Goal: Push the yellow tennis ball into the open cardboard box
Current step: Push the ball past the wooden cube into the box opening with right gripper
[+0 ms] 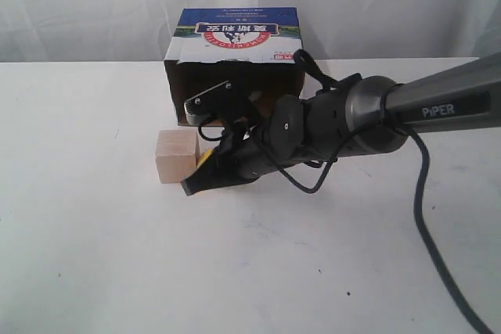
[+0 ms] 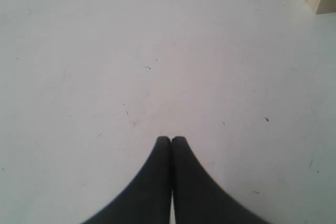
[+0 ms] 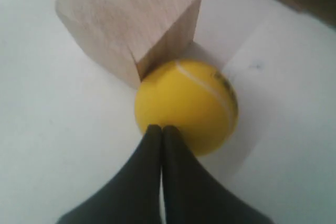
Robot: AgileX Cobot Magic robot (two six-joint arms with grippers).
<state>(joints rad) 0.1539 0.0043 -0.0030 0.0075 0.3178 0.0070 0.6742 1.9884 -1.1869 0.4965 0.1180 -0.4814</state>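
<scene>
Zero entry yet: right gripper (image 3: 161,128), jaws pressed together, touches fuzzy yellow tennis ball (image 3: 186,106) against pale wooden cube (image 3: 128,22), just near of open brown cardboard box (image 1: 235,37); push remains.

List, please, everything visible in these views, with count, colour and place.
table: 1, white, under everything
curtain: 1, white, behind table
box: 1, brown, blue top, open, at table's back
cube: 1, pale wood, before box
ball: 1, yellow, against cube
cable: 1, black, trailing over table
right arm: 1, grey, reaching to ball
right gripper: 1, black, shut, at ball
left gripper: 1, black, shut, over bare table
</scene>
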